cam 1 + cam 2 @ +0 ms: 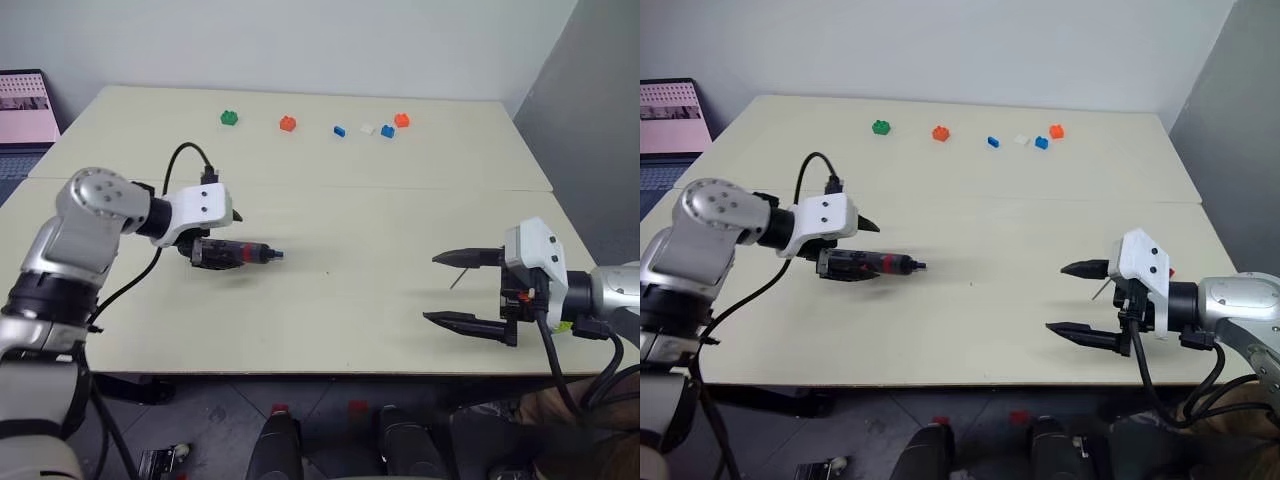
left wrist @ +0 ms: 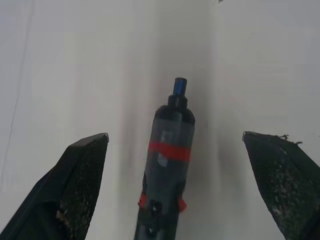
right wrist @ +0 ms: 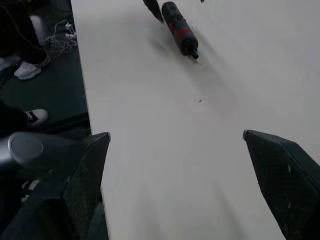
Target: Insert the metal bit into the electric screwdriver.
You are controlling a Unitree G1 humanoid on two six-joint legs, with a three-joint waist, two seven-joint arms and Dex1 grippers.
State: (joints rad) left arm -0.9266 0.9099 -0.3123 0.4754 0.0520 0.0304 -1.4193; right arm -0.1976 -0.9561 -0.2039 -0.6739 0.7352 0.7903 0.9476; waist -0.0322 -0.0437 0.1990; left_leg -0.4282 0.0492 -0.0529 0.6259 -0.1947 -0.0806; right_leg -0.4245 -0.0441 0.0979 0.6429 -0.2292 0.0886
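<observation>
The electric screwdriver (image 1: 240, 253), dark with a red band, lies flat on the pale table (image 1: 340, 330) at the left, tip pointing right. My left gripper (image 1: 228, 238) is open and hovers above its rear end. In the left wrist view both fingers (image 2: 80, 180) stand well clear of the screwdriver (image 2: 170, 145). My right gripper (image 1: 432, 288) is open at the right near the table's front edge, with nothing between its fingers. The metal bit (image 1: 458, 278), a thin grey rod, lies on the table just beside its upper finger. The right wrist view shows the screwdriver (image 3: 180, 27) far ahead.
Several small coloured bricks sit along the far side: green (image 1: 229, 117), orange (image 1: 288, 123), blue (image 1: 339, 131), white (image 1: 367, 129). A screen (image 1: 28, 105) stands beyond the table's left corner. A seam (image 1: 400, 187) crosses the tabletop. Shoes and cables (image 3: 30, 70) lie on the floor past the front edge.
</observation>
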